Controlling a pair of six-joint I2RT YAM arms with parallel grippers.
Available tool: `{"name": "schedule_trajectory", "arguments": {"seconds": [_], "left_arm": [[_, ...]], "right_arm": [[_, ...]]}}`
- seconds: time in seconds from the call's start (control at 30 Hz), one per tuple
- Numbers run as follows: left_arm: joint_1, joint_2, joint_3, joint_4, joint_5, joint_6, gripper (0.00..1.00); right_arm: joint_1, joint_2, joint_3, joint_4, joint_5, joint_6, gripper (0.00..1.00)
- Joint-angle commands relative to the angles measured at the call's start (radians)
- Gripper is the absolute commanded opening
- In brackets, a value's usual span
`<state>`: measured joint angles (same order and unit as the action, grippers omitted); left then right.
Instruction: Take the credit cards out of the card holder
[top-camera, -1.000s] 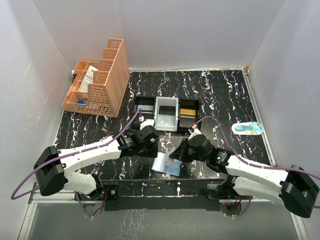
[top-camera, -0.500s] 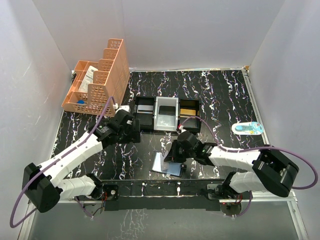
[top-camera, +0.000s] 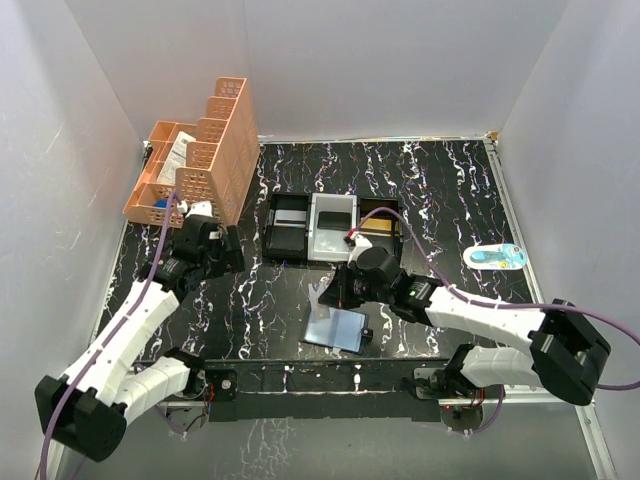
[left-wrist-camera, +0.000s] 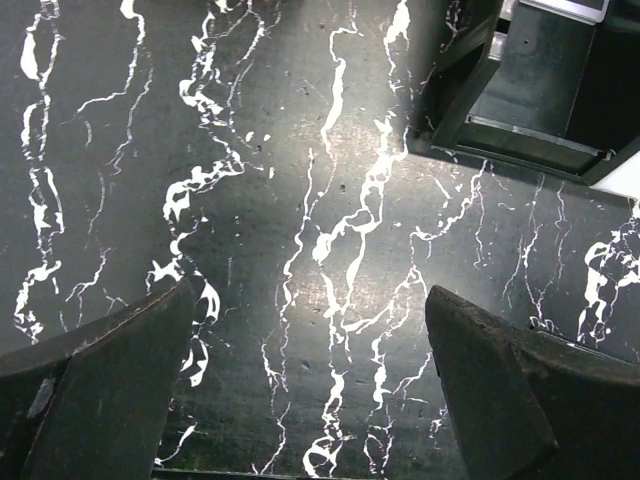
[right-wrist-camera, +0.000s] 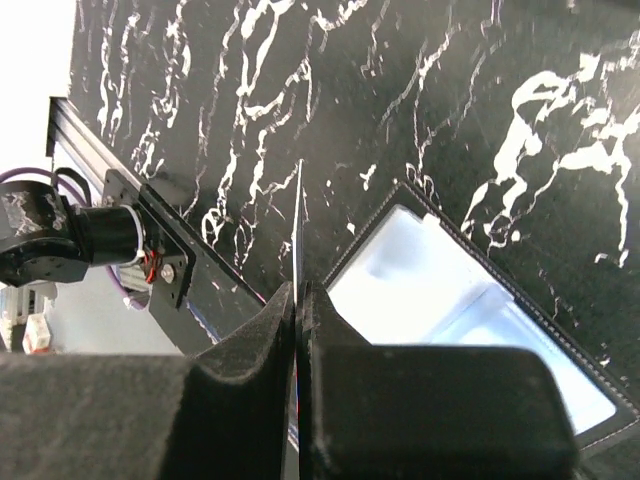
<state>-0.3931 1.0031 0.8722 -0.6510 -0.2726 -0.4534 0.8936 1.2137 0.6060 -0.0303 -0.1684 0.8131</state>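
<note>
The right end effector is clenched on a thin pale card; in the right wrist view the card stands on edge between the two fingers, seen only as a fine line; the card holder lies flat on the table close to its near edge, just beside this end effector, its light blue face up with a dark stitched border; the left end effector is released, its fingers wide apart above bare table, well apart from the holder; a black-and-white tray sits behind the holder; an orange basket stands at the far left.
</note>
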Motion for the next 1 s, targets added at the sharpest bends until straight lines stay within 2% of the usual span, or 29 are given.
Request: {"name": "schedule_trajectory", "arguments": {"seconds": [0.0,0.17,0.37,0.5,0.63,0.83,0.97], "left_arm": [[0.010,-0.135,-0.053,0.038,-0.084,0.007,0.99],[0.010,-0.198,-0.070,0.033,-0.107,-0.025,0.99],[0.010,-0.225,-0.057,-0.009,-0.219,-0.072,0.99],[0.010,-0.262,-0.059,-0.018,-0.266,-0.084,0.99],[0.010,-0.277,-0.060,-0.024,-0.291,-0.091,0.99],[0.010,-0.258,-0.047,-0.052,-0.330,-0.113,0.99],[0.010,-0.263,-0.048,-0.052,-0.340,-0.115,0.99]], "right_arm": [[-0.007,-0.074,0.060,0.029,0.076,-0.167,0.00],[-0.007,-0.126,0.101,0.056,0.144,-0.361,0.00],[-0.005,-0.134,0.157,0.156,0.177,-0.600,0.00],[0.028,-0.098,0.202,0.202,0.181,-0.860,0.00],[0.084,-0.010,0.285,0.166,0.275,-1.116,0.00],[0.088,0.229,0.481,0.056,0.423,-1.210,0.00],[0.086,0.388,0.631,0.005,0.459,-1.271,0.00]]}}
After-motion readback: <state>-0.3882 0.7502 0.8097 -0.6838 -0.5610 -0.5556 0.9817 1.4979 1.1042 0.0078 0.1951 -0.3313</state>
